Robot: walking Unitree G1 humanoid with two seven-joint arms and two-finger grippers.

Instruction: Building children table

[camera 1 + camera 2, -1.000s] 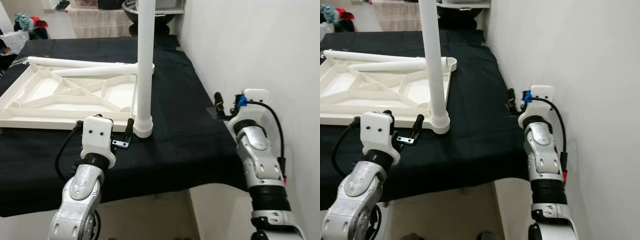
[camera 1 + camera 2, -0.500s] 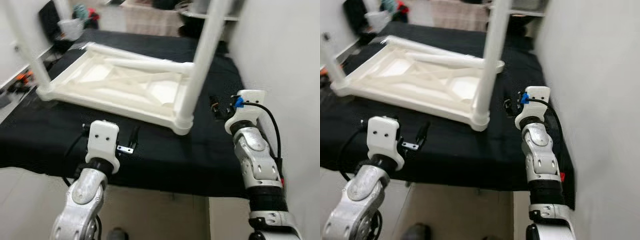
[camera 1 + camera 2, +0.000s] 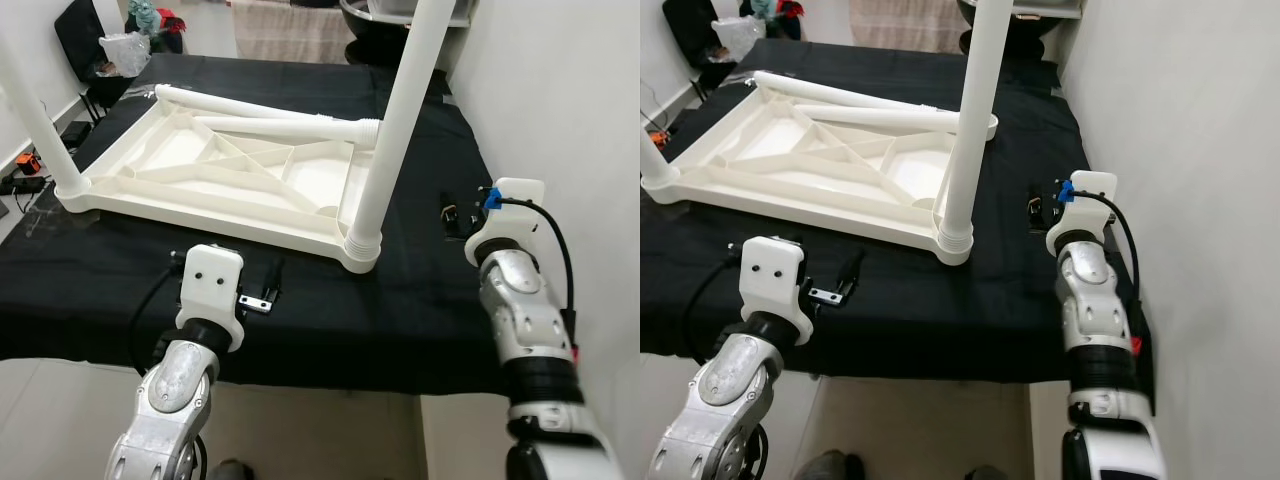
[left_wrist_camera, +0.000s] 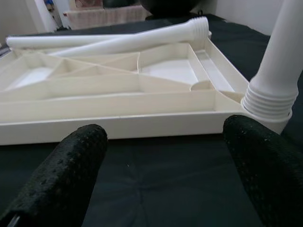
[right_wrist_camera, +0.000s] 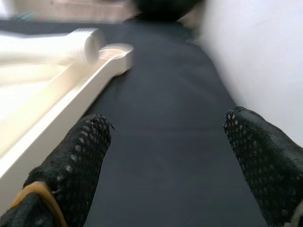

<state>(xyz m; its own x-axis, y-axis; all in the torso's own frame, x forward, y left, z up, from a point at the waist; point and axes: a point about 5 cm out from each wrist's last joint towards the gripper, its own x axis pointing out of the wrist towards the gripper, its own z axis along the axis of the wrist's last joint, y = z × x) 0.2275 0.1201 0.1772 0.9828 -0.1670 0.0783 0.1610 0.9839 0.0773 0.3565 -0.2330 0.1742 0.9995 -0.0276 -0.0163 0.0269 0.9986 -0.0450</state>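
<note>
A white children's tabletop (image 3: 230, 180) lies upside down on a black-covered surface. One white leg (image 3: 395, 130) stands upright in its near right corner socket, and another leg (image 3: 40, 120) stands at the near left corner. Two loose legs (image 3: 270, 105) lie across the tabletop's far side. My left gripper (image 3: 262, 288) hovers open over the black cloth just in front of the tabletop's near rim (image 4: 118, 120), holding nothing. My right gripper (image 3: 452, 215) is open to the right of the upright leg, near the wall, pointing along the tabletop's right edge (image 5: 61, 99).
A white wall (image 3: 570, 100) runs close along the right side. The cloth's front edge (image 3: 330, 365) drops to the floor just before me. A black chair with a plastic bag (image 3: 105, 45) stands at the back left, and cables lie on the floor (image 3: 20, 165) at left.
The camera has swung and pulled back, so the left upright leg and the floor at left now show. Both grippers stay open in about the same places by the tabletop.
</note>
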